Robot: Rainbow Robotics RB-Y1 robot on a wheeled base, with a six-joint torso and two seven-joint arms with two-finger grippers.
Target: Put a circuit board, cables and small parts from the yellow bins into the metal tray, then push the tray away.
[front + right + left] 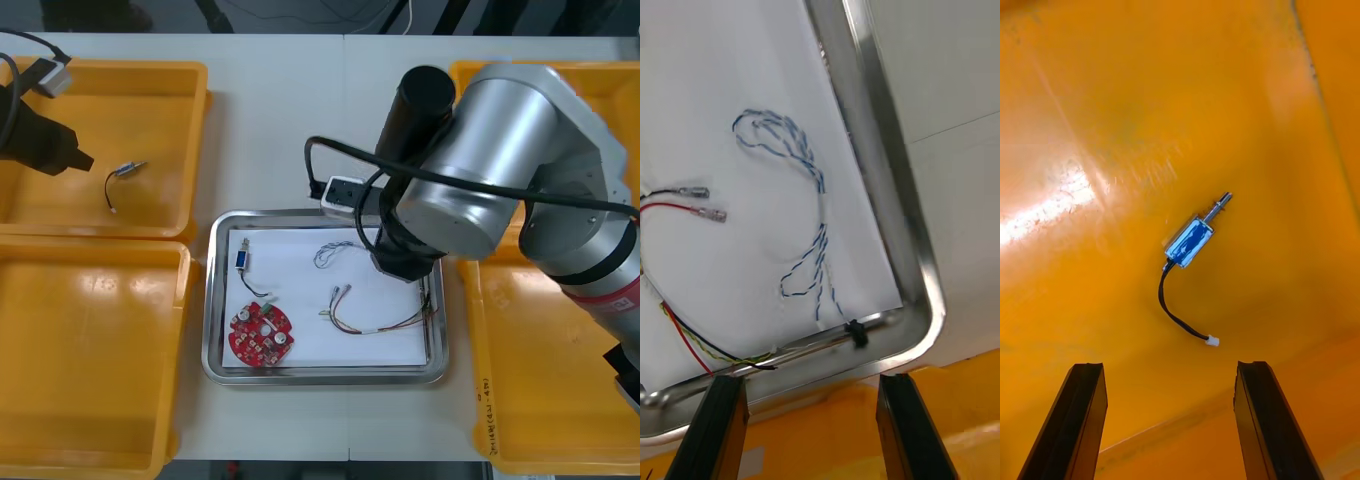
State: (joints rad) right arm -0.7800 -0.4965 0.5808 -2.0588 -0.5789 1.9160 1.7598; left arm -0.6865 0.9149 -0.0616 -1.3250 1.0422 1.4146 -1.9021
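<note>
Left hand (pixel 1169 367), spread and empty, is held over the far left yellow bin (pixel 1090 112), above a small metal part (pixel 1191 240). If only its thin black lead is pinched, the part may swing or slip. A shiny blue body and bare pin are seen. Right hand (pixel 809 379), also spread, is held over the metal tray (pixel 925 300).

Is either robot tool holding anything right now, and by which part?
Nothing: left tool open above a small metal part in a bin, right tool open over the tray corner.
</note>
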